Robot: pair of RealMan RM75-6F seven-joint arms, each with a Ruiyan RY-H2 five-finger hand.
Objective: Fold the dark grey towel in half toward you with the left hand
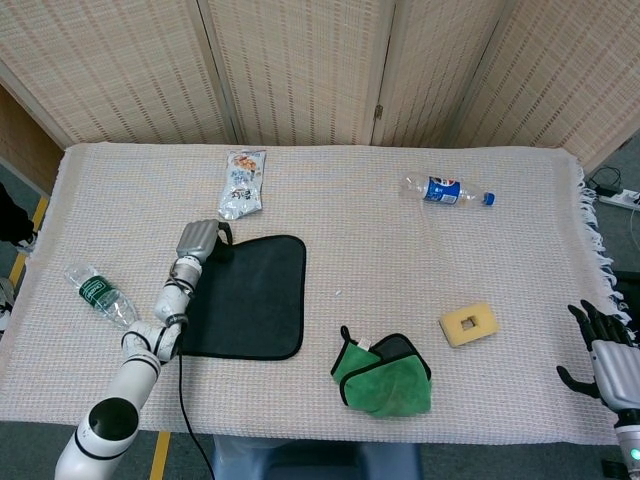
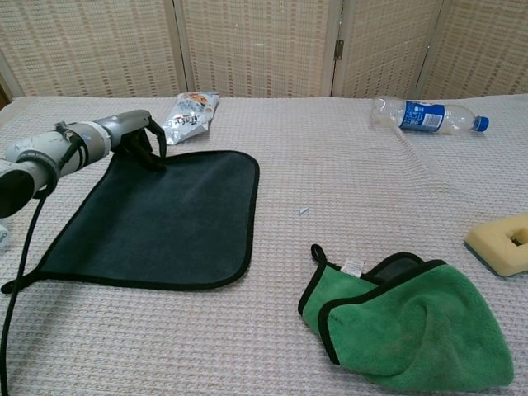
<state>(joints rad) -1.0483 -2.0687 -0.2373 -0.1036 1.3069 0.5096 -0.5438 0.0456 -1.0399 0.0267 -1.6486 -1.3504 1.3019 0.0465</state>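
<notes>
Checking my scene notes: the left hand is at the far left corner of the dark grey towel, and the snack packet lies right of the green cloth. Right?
No: the snack packet lies at the far left, beyond the dark grey towel; head view shows it.

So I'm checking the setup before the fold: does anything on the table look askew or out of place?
Nothing looks damaged or spilled. The dark grey towel lies flat, the left hand at its far left corner. The green cloth sits bunched up, and both bottles lie on their sides.
</notes>
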